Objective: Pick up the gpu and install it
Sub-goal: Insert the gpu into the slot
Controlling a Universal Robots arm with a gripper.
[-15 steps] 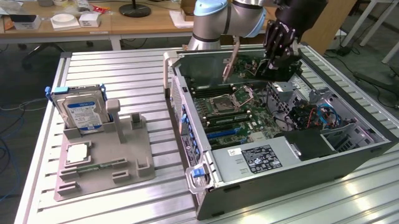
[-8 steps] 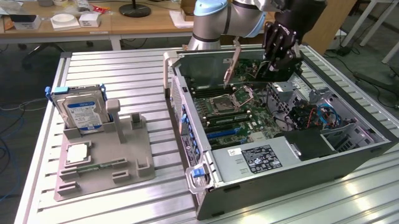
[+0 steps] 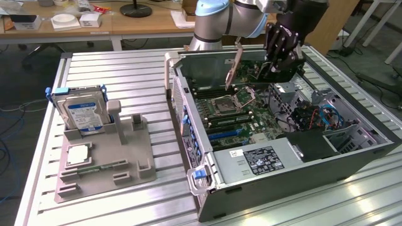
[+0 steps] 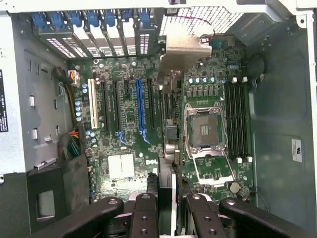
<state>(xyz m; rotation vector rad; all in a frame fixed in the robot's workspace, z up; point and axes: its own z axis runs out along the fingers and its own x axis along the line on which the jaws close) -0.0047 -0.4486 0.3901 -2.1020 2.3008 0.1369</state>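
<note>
Black gripper (image 3: 274, 70) clamped on thin dark gpu card (image 3: 250, 80), edge-on over green motherboard (image 4: 130, 116) in wrist view, same card in exterior view, long axis and pale metal bracket (image 4: 184, 49) toward blue latches (image 4: 89, 20)

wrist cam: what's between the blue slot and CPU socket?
Beyond the blue slot, a black slot, then the gpu, edge-on, gripped in the fingers, hanging over the board before the CPU socket; wrist view.

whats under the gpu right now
The motherboard. The gpu hangs edge-on above it, between the blue slot and the cpu socket. The strip of board straight below the card is covered.
</note>
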